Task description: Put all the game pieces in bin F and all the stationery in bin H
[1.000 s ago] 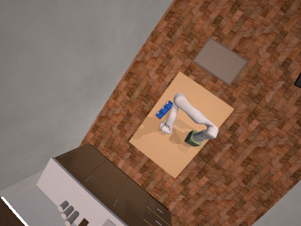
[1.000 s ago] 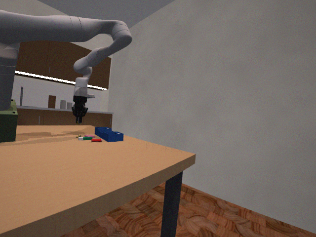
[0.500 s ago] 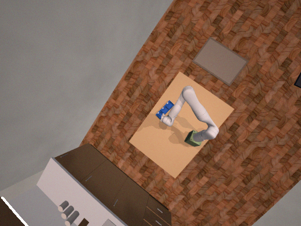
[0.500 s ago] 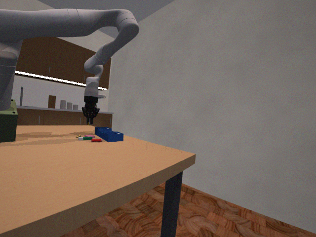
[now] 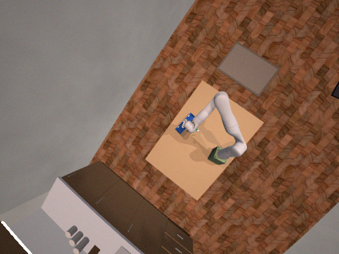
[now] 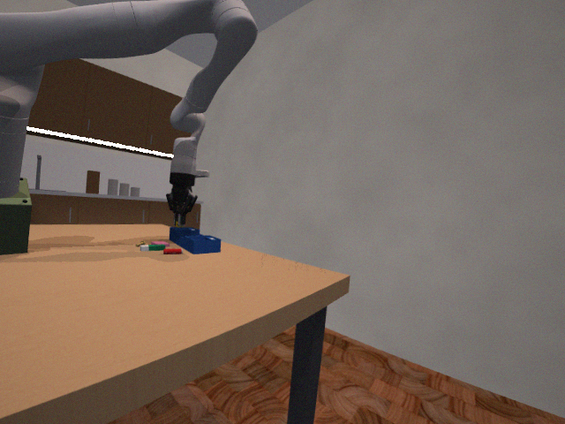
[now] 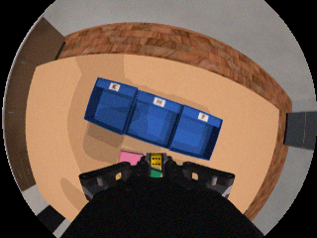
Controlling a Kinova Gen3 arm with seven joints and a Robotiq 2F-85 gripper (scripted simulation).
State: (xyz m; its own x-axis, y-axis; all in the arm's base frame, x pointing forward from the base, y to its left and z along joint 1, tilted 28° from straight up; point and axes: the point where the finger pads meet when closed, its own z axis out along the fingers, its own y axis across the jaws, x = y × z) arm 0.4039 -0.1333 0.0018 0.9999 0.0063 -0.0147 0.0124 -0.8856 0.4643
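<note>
As I watch through the wrist camera, my gripper (image 6: 180, 221) (image 7: 156, 159) is closed on a small yellow block with dark dots (image 6: 177, 223) (image 7: 157, 160), pinched between the fingertips just below the middle of the frame. Above it I see the joined row of blue bins: bin K (image 7: 108, 113) at the upper left, bin H (image 7: 150, 125) in the middle and bin F (image 7: 193, 139) toward the right. The dotted block is outside all three compartments, and in the exterior view it hangs above the table (image 5: 169, 158) (image 6: 182, 310) (image 7: 50, 124), left of centre. A flat pink piece (image 6: 160, 243) (image 7: 131, 158) lies on the table, just left of my fingertips in the wrist frame, and part of a green-and-white piece (image 5: 197, 129) (image 6: 153, 247) (image 7: 156, 174) shows beneath them. From the exterior camera I can make out a red cylinder (image 6: 172, 251) near the closer end of the bins, left of them in the frame, with a small brass-coloured thing (image 5: 193, 134) (image 6: 140, 243) farther left; its exact shape is too small for me to tell. In the top view, my arm (image 5: 227, 117) (image 6: 137, 27) reaches across the table and its wrist hides part of the bins.
</note>
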